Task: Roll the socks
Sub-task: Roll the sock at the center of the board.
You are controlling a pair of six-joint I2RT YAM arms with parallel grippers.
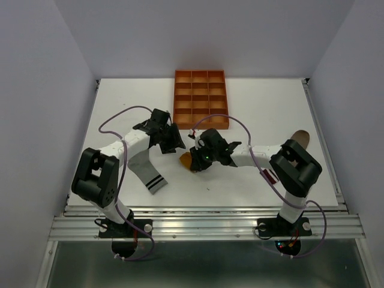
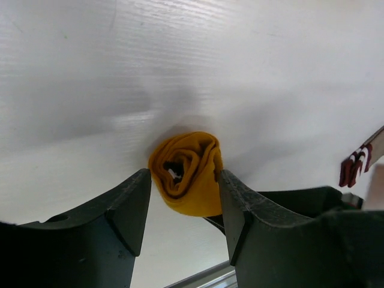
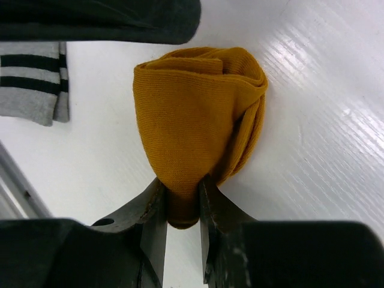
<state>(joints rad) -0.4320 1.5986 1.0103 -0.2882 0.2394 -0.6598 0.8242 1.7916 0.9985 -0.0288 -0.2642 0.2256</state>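
Note:
The mustard yellow sock (image 3: 198, 120) is rolled into a bundle on the white table. My right gripper (image 3: 180, 207) is shut on its near end, pinching the fabric between both fingers. My left gripper (image 2: 185, 189) stands open above the table, beside the same yellow roll (image 2: 187, 173). From above, the yellow roll (image 1: 186, 160) lies between the left gripper (image 1: 178, 144) and the right gripper (image 1: 197, 159). The grey sock (image 1: 147, 171) with black-white stripes lies flat under the left arm. The taupe-brown sock (image 1: 300, 138) lies at the right, partly hidden by the right arm.
The orange compartmented tray (image 1: 201, 99) stands at the back middle of the table, just beyond both grippers. A maroon-white striped cuff (image 2: 354, 167) shows at the right edge of the left wrist view. The grey sock's cuff (image 3: 33, 81) lies left of the roll.

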